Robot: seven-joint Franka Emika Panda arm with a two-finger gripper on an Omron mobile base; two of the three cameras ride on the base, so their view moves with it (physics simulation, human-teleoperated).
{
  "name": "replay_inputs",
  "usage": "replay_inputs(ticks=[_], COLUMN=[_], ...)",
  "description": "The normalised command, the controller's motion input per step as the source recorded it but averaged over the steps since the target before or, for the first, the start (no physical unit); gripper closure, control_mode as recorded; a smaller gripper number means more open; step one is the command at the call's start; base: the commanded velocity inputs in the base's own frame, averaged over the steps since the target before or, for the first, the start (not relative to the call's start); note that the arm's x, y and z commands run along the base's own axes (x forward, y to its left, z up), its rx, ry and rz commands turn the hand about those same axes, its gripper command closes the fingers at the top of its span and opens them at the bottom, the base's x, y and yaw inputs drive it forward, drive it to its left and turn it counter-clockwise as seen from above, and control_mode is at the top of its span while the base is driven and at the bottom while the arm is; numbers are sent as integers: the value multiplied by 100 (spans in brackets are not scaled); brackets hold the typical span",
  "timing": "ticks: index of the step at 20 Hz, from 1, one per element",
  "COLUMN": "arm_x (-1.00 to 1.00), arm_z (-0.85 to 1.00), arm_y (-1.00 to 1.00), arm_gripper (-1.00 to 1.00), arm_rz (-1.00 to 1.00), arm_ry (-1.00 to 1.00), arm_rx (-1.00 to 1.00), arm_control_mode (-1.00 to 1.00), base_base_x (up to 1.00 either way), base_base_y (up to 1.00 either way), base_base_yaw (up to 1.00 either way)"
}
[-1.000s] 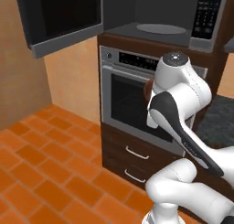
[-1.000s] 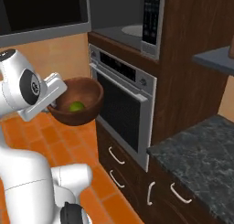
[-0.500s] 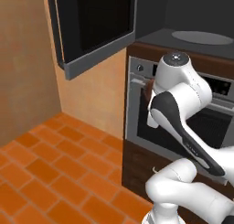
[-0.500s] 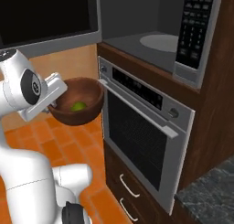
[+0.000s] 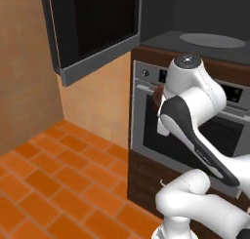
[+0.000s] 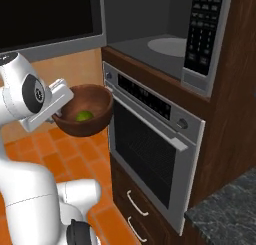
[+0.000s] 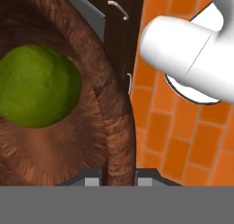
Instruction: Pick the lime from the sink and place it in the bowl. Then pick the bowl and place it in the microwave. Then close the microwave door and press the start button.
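The black box-shaped microwave [image 6: 165,39] stands open above the oven, its wide black glass door [image 5: 93,28] swung out, start unpressed. The thick reddish-brown wooden bowl [image 6: 85,111], rim pinched in the claw [image 7: 119,175], hangs beside the oven, carrying the small green lime [image 7: 39,86].

The light is soft and even — no glare, only faint shadows. The microwave [image 6: 165,44] is dark inside. Everything looks a bit blurry — least up close in the hand view.
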Motion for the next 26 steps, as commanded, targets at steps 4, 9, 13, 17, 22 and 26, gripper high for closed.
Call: replay_inputs(ticks=[4, 9, 13, 17, 22, 26], arm_x=[0, 0, 0, 0, -4, -20], arm_z=[0, 0, 0, 0, 15, 73], arm_y=[0, 0, 0, 0, 13, 11], arm_gripper=[100, 100, 100, 100, 100, 100], arm_rz=[0, 0, 0, 0, -6, 0], arm_ry=[0, 0, 0, 0, -5, -14], arm_rx=[0, 0, 0, 0, -1, -4], arm_control_mode=[100, 100, 100, 100, -100, -100], base_base_x=[19, 8, 0, 0, 0, 0], base_base_y=[0, 4, 5, 18, 8, 0], base_base_yaw=[-18, -26, -16, -20, -9, 0])
